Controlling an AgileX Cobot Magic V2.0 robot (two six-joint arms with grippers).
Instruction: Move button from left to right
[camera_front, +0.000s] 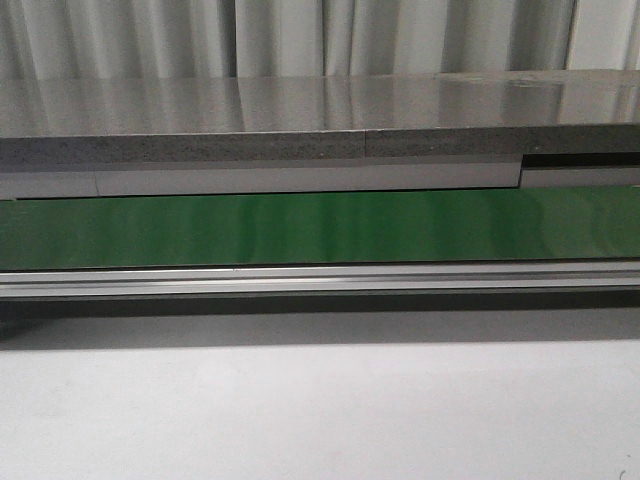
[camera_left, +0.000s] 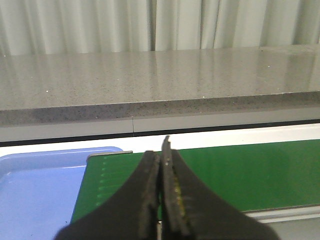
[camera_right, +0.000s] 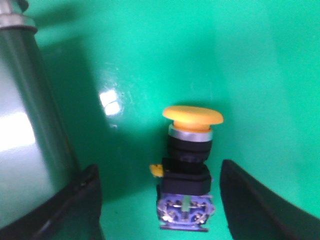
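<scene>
Here, the front view showed neither arm nor the button. A green conveyor belt (camera_front: 320, 228) crossed the middle of the frame, edge to edge. A grey speckled counter (camera_front: 300, 118) lay above it, with pale curtains (camera_front: 300, 35) along the top. A metal rail (camera_front: 320, 278) ran just below the belt, and a bare white table (camera_front: 320, 410) filled the lower frame.

In the left wrist view, the left gripper (camera_left: 161, 192) sat at bottom centre, its base cut off by the frame edge. Its two dark fingers (camera_left: 148, 200) were pressed together with nothing between them. A blue tray (camera_left: 35, 195) lay at lower left, partly cropped, beside the belt's end.

In the right wrist view, blurred, the button (camera_right: 189, 165) lay on the green surface at lower centre, its yellow cap toward the top of the frame. The right gripper (camera_right: 160, 205) was spread wide; its dark fingers (camera_right: 260, 205) flanked the button without touching it, gaps showing on both sides. A grey metal part (camera_right: 25, 125) filled the left edge.
</scene>
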